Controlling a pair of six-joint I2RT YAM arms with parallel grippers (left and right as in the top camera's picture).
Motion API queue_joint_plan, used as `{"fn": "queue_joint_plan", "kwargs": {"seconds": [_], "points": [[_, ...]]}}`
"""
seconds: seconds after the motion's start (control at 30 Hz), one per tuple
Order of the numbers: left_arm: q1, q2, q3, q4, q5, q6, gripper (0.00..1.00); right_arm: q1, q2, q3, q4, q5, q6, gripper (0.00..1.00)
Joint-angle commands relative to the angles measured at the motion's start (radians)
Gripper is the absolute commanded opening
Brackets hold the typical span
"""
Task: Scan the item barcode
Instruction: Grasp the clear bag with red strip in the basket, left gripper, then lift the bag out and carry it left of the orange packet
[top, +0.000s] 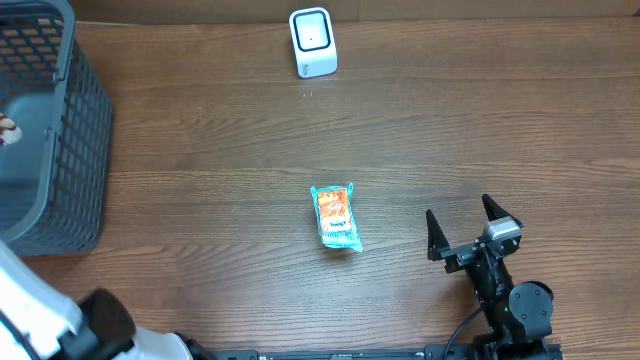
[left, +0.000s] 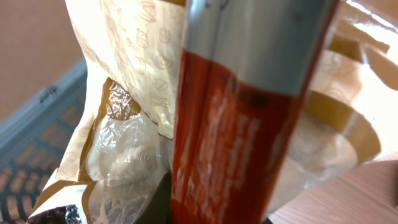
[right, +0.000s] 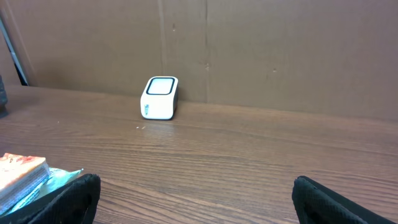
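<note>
At the near edge the right gripper sits low over the table, jaws wide and empty. Mid-table, well apart from it, a teal pack lies flat with nothing touching it. Off to the left is the basket, and the left gripper is already up out of it. Its fingers are out of sight, but it is closed tight. A red pack fills its camera, hard against the lens, with its own tan wrapping behind and basket mesh at the side. Whether the red pack is truly pinched I cannot tell. At the far edge stands the scanner, window facing up, nothing near it.

The step in hand looks like the carry from the basket; scanning has not begun. Next, the left arm needs to bring the pack over the table. Then it carries the pack across to the scanner and turns its barcode, which is not visible here, toward the window.
</note>
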Motion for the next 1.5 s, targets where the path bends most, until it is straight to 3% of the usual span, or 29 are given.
{"fn": "queue_joint_plan", "kwargs": {"seconds": [0.0, 0.33, 0.57, 0.7, 0.9, 1.17, 1.47], "points": [[-0.044, -0.077, 0.008, -0.071, 0.126, -0.051, 0.04, -0.004, -0.009, -0.011, 0.005, 0.008, -0.005, 1.0], [-0.309, -0.084, 0.002, -0.365, 0.046, -0.069, 0.04, -0.004, -0.009, -0.011, 0.004, 0.008, -0.005, 1.0], [-0.503, -0.079, -0.074, -0.375, 0.033, -0.177, 0.04, -0.004, -0.009, -0.011, 0.005, 0.008, -0.005, 1.0], [-0.631, -0.079, -0.172, -0.364, -0.078, -0.257, 0.04, -0.004, -0.009, -0.011, 0.005, 0.008, -0.005, 1.0], [-0.78, -0.079, -0.416, -0.262, -0.133, -0.399, 0.05, -0.004, -0.009, -0.011, 0.004, 0.008, -0.005, 1.0], [-0.87, -0.078, -0.859, 0.011, -0.131, -0.535, 0.07, -0.004, -0.009, -0.011, 0.005, 0.008, -0.005, 1.0], [-0.882, -0.077, -1.162, 0.255, -0.106, -0.544, 0.12, -0.004, -0.009, -0.011, 0.005, 0.008, -0.005, 1.0]]}}
